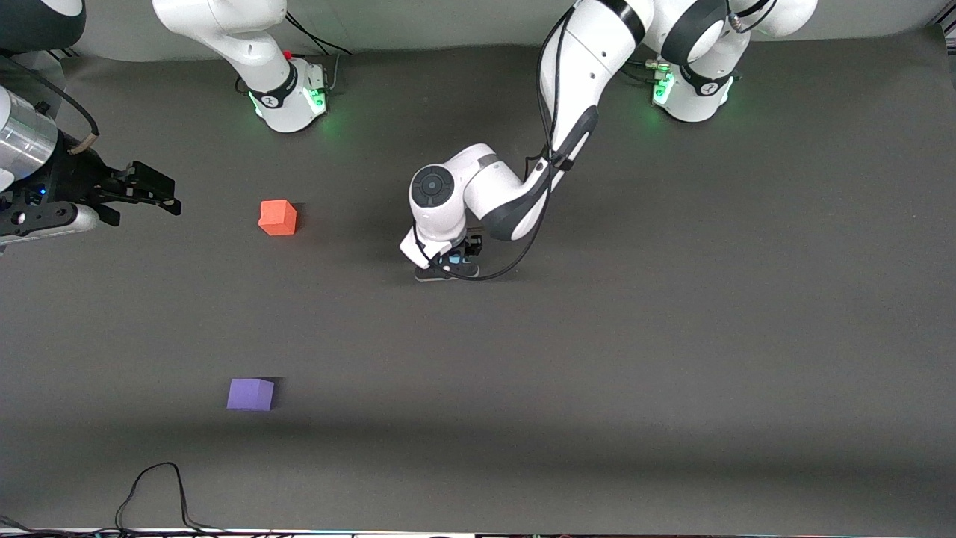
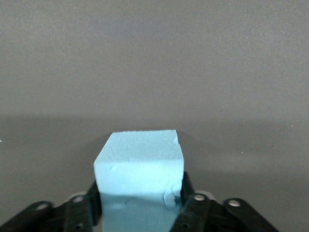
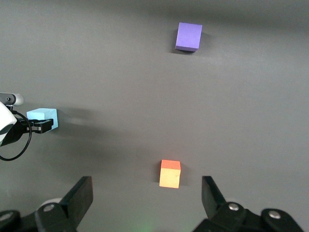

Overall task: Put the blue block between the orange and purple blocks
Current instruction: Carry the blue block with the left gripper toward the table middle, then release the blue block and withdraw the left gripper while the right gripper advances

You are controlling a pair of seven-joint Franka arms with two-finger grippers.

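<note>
The left gripper (image 1: 457, 261) is down by the middle of the dark worktop (image 1: 672, 336), jaws squeezing the blue block (image 2: 139, 186). The orange block (image 1: 278, 217) and the purple block (image 1: 250, 394) sit toward the right arm's end — purple nearer the front camera. The right gripper (image 3: 147, 198) waits, jaws wide apart, above the orange block. No writing to read.

Front cam high overhead, wrist cams closer

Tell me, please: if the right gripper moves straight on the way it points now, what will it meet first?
Probably the orange block. In the right wrist view it sits between the open fingers of the right gripper, with the purple block off to the side. Depth is uncertain, so the gripper might pass above it.
</note>
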